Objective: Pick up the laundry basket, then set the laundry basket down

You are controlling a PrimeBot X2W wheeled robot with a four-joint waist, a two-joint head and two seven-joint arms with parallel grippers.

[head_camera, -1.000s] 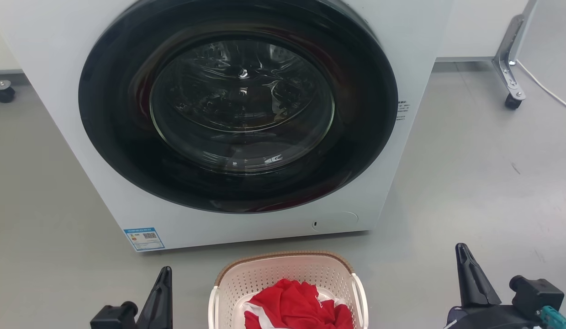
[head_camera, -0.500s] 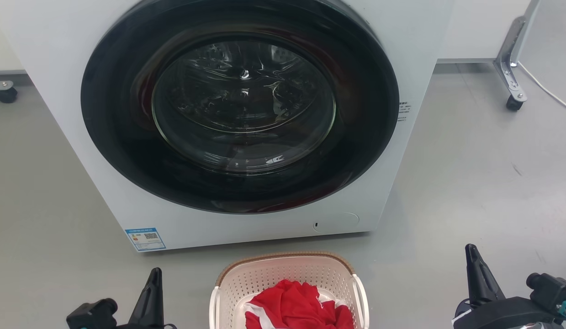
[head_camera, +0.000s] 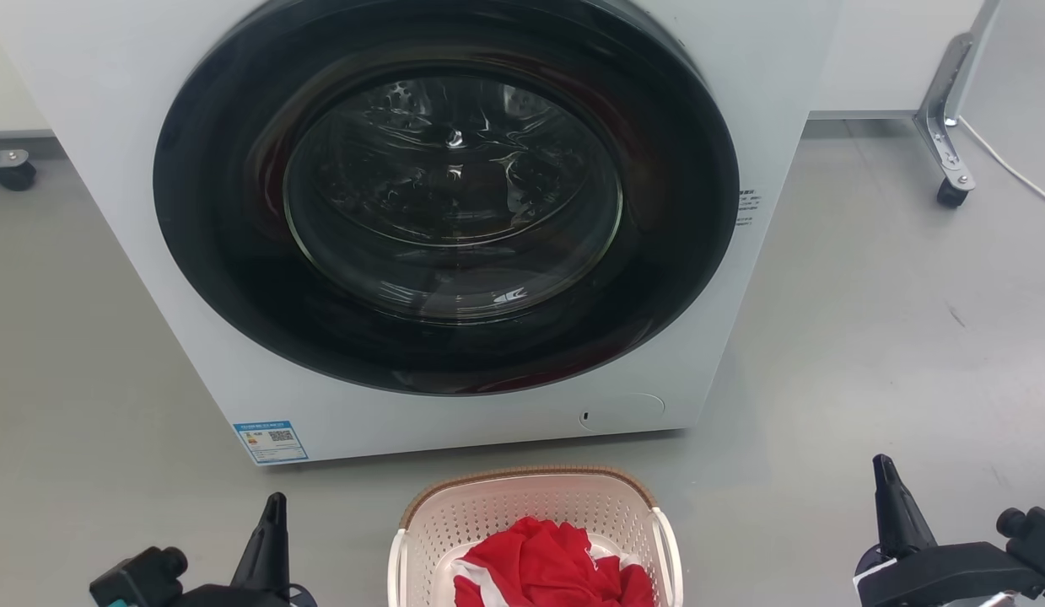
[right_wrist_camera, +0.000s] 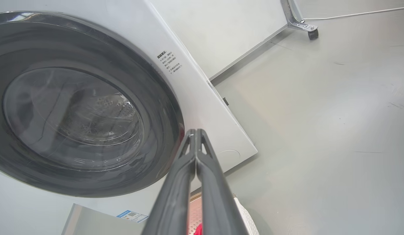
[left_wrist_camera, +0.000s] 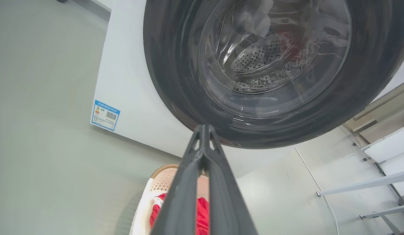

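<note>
Blue-bordered sticker (head_camera: 270, 442) with a QR code sitting at the lower left corner of the white washing machine (head_camera: 109, 169) front, its fine print running too small to read, a short block of dark printed lines (right_wrist_camera: 169, 62) showing beside the right edge of the door (head_camera: 218, 253), likewise illegible.
</note>
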